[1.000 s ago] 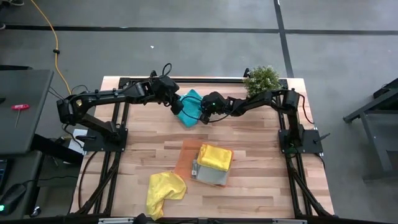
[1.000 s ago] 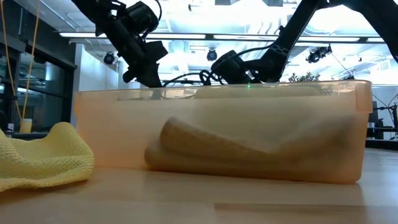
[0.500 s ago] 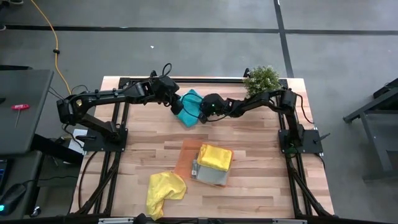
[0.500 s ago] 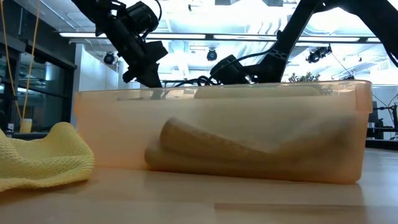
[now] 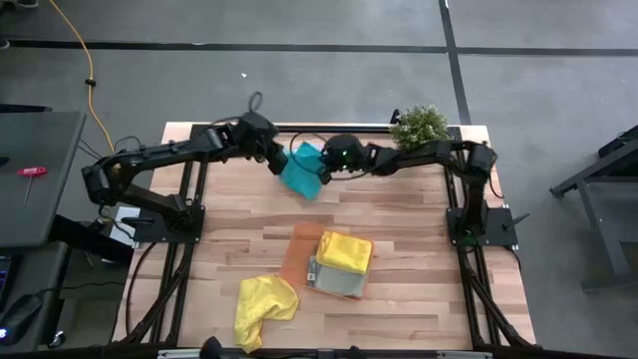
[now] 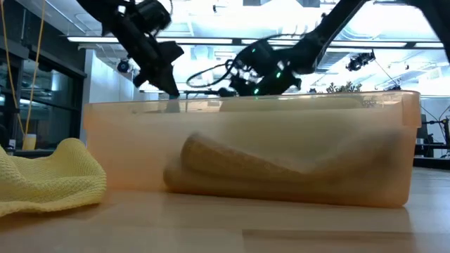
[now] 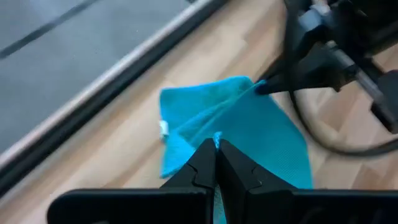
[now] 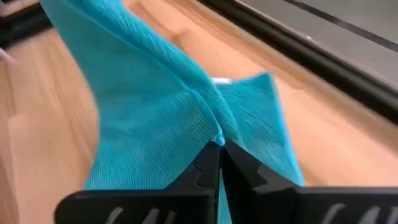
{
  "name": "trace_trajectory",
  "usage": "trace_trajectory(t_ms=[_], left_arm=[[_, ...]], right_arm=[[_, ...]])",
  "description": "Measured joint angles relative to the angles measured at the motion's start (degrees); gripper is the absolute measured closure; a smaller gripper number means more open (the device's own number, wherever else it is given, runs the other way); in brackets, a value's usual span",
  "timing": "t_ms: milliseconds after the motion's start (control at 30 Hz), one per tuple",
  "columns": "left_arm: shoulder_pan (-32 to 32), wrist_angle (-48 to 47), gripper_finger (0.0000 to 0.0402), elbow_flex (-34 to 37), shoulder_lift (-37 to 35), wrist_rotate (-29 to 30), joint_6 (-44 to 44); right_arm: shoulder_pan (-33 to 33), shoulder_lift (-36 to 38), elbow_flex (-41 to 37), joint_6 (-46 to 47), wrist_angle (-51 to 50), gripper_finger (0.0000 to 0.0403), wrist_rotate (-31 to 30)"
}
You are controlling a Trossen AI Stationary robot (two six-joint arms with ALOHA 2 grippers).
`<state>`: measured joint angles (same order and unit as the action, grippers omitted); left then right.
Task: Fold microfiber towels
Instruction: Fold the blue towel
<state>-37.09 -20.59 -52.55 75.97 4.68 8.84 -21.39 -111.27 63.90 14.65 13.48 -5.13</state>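
Observation:
A teal-blue microfiber towel (image 5: pixel 301 172) hangs at the table's far middle, stretched between my two grippers. My left gripper (image 5: pixel 280 163) is shut on its left end, and my right gripper (image 5: pixel 323 170) is shut on its right end. The left wrist view shows the towel (image 7: pixel 242 124) fanning out from my left fingertips (image 7: pixel 216 148) toward the right gripper (image 7: pixel 264 86). A folded yellow towel (image 5: pixel 345 250) lies on a grey one (image 5: pixel 334 282) in the orange tray (image 5: pixel 301 247). Another yellow towel (image 5: pixel 264 303) lies crumpled near the front edge. My left gripper pinches an edge of the teal towel (image 7: pixel 216 137) between its two shut fingers, slanting down from the table's left. The cloth runs up from there in a ridge to the other gripper. My right gripper pinches the towel at a gathered point (image 8: pixel 215 138) near a corner (image 7: pixel 250 81), slanting down from the table's right. Cloth rises and spreads away from the fingertips, and the rest drapes below; one layer or several, I cannot tell.
A bushy potted plant (image 5: pixel 419 126) stands at the far right, close behind the right arm. The orange tray's wall (image 6: pixel 246 151) fills the low view, with the crumpled yellow towel (image 6: pixel 49 181) to its left. Bare wood lies between the tray and the teal towel.
My right gripper has shut on the teal towel and risen, rolling a little, moving toward the far edge. The towel's right part has been lifted off the table and now stands up between the two grippers.

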Motion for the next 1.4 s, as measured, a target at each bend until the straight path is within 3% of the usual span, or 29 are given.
trace_trajectory(t_ms=[267, 467, 933, 1133, 1400], left_arm=[[-7.59, 1.83, 0.0402, -0.40, -7.31, -1.75, 0.01], [-13.80, -0.06, 0.0402, -6.37, -6.77, -5.17, -1.57], [-23.93, -5.34, 0.0402, -26.92, 4.96, -6.07, -21.94], [-22.54, -5.49, 0.0402, -26.64, 4.85, -0.86, -29.85], [-17.88, -6.94, 0.0402, -17.16, 4.78, 0.81, -23.74]], right_arm=[[-4.64, 16.68, -0.02, -6.12, -14.91, 0.0402, 1.83], [-10.25, 25.71, 3.43, -8.62, -24.30, 0.0402, 2.13], [-19.94, 19.76, 27.07, -20.92, -39.87, 0.0403, 4.43], [-17.48, 19.68, 27.36, -23.50, -43.81, 0.0403, 1.33], [-12.87, 19.64, 17.85, -23.19, -44.15, 0.0403, -1.70]])
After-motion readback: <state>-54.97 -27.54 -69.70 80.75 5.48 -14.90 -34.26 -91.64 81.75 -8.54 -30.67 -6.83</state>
